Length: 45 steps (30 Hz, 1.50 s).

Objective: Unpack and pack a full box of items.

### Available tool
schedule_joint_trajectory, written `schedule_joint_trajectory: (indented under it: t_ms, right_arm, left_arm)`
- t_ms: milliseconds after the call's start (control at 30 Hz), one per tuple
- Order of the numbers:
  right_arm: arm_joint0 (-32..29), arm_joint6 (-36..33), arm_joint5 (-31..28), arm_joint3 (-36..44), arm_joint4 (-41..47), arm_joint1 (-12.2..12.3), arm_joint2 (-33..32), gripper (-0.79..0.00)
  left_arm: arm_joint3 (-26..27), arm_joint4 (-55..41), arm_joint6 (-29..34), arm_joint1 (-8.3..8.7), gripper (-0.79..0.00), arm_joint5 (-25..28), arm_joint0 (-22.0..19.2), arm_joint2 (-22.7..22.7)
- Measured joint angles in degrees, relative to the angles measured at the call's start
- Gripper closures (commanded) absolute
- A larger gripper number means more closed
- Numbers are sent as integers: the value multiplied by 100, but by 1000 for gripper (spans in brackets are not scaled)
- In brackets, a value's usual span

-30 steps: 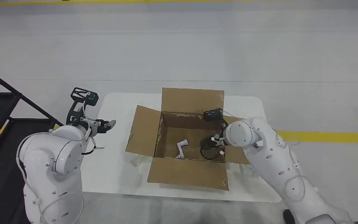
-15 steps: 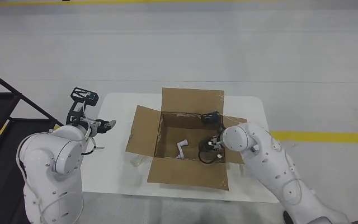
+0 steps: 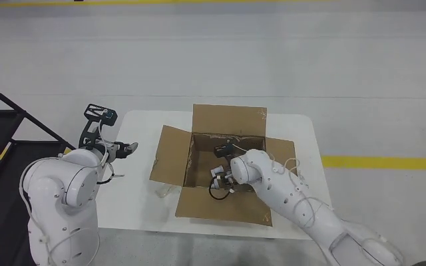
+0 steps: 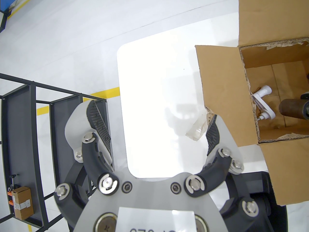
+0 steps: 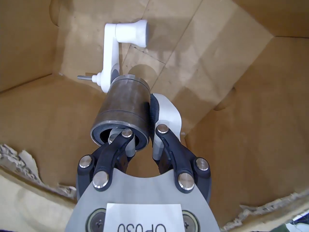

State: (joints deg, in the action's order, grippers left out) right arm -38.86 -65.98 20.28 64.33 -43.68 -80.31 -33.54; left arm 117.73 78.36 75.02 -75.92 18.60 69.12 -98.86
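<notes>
Right gripper (image 5: pixel 141 114) clamped on cylinder (image 5: pixel 123 107) wall, low in box (image 5: pixel 48 112), just beside crank (image 5: pixel 109 56). Left gripper (image 4: pixel 153 112) apart, outside box. Likely unpacking: next, lift straight up clear of crank.

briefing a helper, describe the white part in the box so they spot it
An open cardboard box stands on the white table. On its floor lies a white crank: flat arm, flared knob at one end, thin pin at the other. The cylinder beside it is dark, round metal.
</notes>
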Motion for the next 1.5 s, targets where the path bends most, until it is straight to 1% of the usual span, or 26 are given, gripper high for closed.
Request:
schedule_joint_trajectory:
  t_ms: [233,500,533,600,700,800,867,1033,1167,1200,1267,1367,1433,1467,1500]
  right_arm:
    - [304,214,-172,-985,260,-369,298,0]
    - [506,335,-321,-1701,450,-678,451,0]
    - [529,356,-342,-1794,475,-714,456,-22]
    - [559,383,-378,-1923,514,-765,460,-117]
    - [598,419,-444,-2117,562,-842,469,-185]
    - [631,452,-496,-2290,592,-915,479,-222]
    - [652,462,-532,-2400,604,-962,486,-292]
    - [717,472,-601,-2617,624,-1060,483,-296]
    - [799,436,-588,-2644,615,-1089,424,-314]
    - [819,422,-581,-2628,602,-1085,402,-323]
    - [855,355,-556,-2568,550,-1060,348,-369]
    - [884,136,-530,-2411,478,-991,248,-369]
    - [887,-15,-508,-2242,428,-922,148,-397]
    - [877,-64,-485,-2147,394,-887,101,-563]
    - [860,-106,-453,-2035,354,-848,49,-600]
  left_arm:
    - [0,0,0,0,-785,0,0,0]
    - [0,0,0,0,-785,0,0,0]
    - [0,0,0,0,-785,0,0,0]
    - [0,0,0,0,-785,0,0,0]
    - [0,0,0,0,-785,0,0,0]
    - [0,0,0,0,-785,0,0,0]
    - [0,0,0,0,-785,0,0,0]
    - [0,0,0,0,-785,0,0,0]
    - [0,0,0,0,-785,0,0,0]
    - [0,0,0,0,-785,0,0,0]
    - [0,0,0,0,-785,0,0,0]
    - [0,0,0,0,-785,0,0,0]
    - [0,0,0,0,-785,0,0,0]
    - [0,0,0,0,-785,0,0,0]
    - [0,0,0,0,-785,0,0,0]
